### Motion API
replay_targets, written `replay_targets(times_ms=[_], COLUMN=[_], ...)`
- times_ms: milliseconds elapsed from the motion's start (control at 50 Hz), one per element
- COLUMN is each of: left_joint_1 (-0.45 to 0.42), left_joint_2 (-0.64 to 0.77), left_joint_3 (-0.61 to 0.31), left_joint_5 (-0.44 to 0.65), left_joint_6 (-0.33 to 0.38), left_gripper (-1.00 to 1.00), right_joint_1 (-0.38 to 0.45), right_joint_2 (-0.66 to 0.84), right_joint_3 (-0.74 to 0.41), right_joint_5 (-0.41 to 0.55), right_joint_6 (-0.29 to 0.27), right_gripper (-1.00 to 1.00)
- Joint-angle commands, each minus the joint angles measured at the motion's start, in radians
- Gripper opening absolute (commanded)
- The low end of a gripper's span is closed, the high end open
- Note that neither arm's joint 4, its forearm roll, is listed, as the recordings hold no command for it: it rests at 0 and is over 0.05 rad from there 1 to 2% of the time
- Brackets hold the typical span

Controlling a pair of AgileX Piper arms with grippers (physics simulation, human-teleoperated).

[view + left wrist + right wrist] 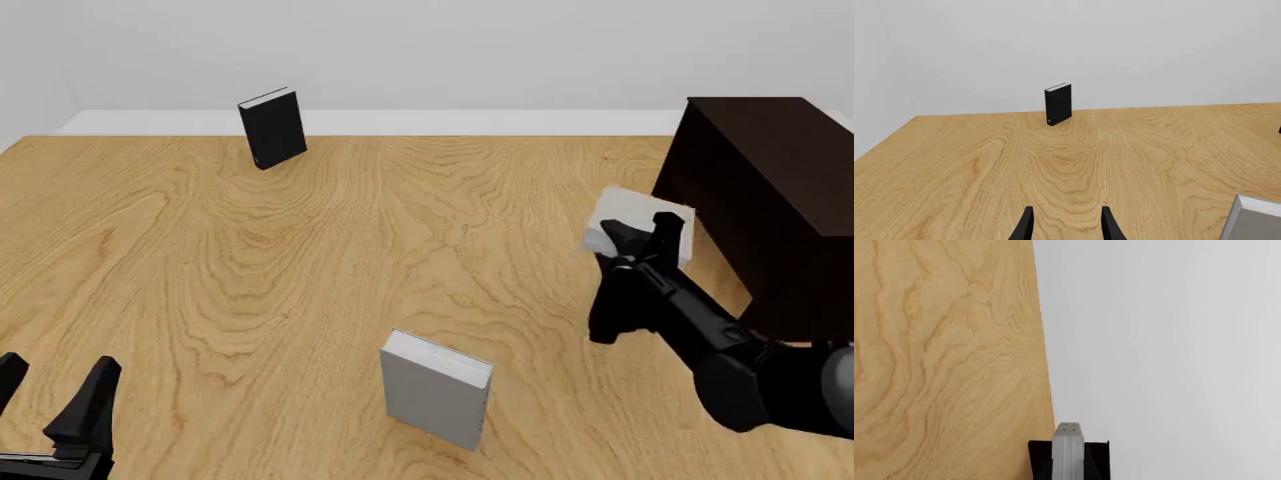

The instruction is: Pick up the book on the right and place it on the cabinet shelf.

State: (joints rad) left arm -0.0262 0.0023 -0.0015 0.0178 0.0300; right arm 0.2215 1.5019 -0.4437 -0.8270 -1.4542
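In the front view my right gripper (643, 232) is shut on the book (617, 207), a light-grey hardcover with white page edges, held above the table. It hangs just left of the dark brown cabinet (774, 190), whose shelf recess does not show from here. In the right wrist view the book's grey edge (1069, 450) sits clamped between the black fingers (1040, 461). My left gripper (54, 405) rests low at the near left corner, open and with nothing in it, as its wrist view also shows (1066, 225).
A black book (272, 127) stands upright at the far left near the wall, also straight ahead of the left gripper (1058, 104). A broader grey book (435, 390) stands near the front middle, and its corner (1254, 220) shows in the left wrist view.
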Motion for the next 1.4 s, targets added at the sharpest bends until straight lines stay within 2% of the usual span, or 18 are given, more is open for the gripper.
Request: replay_targets(times_ms=[20, 440, 1400], left_joint_1=[0.000, -0.002, 0.001], left_joint_2=[0.000, 0.002, 0.001], left_joint_3=[0.000, 0.000, 0.000], left_joint_5=[0.000, 0.000, 0.000], left_joint_6=[-0.002, 0.006, 0.006], left_gripper=[1.00, 1.00, 1.00], right_joint_1=[-0.045, -0.143, -0.273], right_joint_2=[0.018, 0.036, 0.207], right_joint_3=[-0.051, -0.097, -0.197], right_joint_5=[-0.004, 0.043, -0.002], right_joint_6=[-0.007, -0.018, -0.039], right_gripper=[-1.00, -1.00, -1.00])
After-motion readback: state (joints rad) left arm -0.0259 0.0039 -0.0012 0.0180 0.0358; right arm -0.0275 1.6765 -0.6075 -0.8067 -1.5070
